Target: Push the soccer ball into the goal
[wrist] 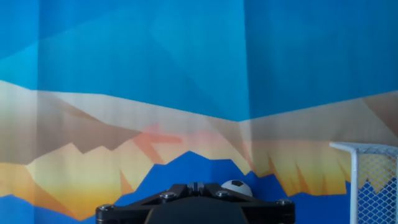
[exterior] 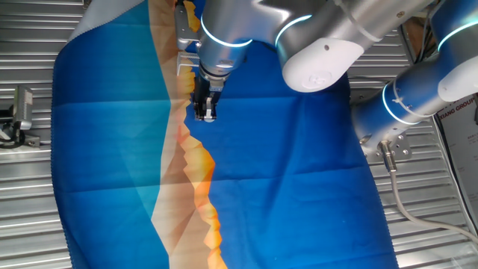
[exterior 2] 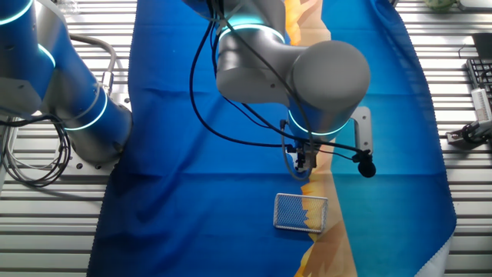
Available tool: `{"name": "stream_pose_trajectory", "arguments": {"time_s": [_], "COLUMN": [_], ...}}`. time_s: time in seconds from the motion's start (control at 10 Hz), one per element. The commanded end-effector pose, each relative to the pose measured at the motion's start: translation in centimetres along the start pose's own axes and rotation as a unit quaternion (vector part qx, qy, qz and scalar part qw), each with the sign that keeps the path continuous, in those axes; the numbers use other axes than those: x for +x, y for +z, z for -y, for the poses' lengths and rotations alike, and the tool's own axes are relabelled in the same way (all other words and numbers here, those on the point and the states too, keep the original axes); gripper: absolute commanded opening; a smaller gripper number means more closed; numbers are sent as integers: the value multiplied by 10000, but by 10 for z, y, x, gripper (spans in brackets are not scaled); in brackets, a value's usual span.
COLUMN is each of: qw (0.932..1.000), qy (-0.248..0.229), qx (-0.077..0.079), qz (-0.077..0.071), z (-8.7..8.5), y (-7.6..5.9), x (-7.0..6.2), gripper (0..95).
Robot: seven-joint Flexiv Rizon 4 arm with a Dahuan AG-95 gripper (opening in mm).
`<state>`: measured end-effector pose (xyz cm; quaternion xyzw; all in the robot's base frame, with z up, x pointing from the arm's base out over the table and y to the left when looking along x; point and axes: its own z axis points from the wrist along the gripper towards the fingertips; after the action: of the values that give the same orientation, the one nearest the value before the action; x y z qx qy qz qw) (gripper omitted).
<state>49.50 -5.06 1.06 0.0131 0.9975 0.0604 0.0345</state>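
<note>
Blue-orange cloth (exterior: pixel 299 194) over slatted table (exterior: pixel 30 202)

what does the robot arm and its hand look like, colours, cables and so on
The arm is made of rounded silver-grey segments with glowing cyan rings at the joints. Thin black cables loop along it down to the wrist. The hand is small, dark and narrow, black in the hand view, with screws on top. A pale bracket is mounted beside the wrist.

Silver-grey rounded arm (exterior 2: pixel 307 73) (glowing cyan joint rings), black cables (exterior 2: pixel 204 92).
</note>
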Motion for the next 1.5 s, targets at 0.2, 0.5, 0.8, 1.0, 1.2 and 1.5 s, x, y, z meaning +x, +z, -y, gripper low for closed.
{"name": "stream_pose_trajectory", "arguments": {"time_s": [0.2,0.5,0.8,1.0,1.2,1.5], "qw": [10000,10000,10000,10000,10000,9842], "qy": [-6,-11,-13,-21,-60,-1128], "qx": [17,23,19,8,-22,1358], "qz": [-19,-25,-25,-28,-39,-140], "z": [0,0,1,2,5,16], "y": [0,-1,-2,-3,-4,-3], "x": [2,2,2,2,4,10], "gripper": [0,0,0,0,0,0]}}
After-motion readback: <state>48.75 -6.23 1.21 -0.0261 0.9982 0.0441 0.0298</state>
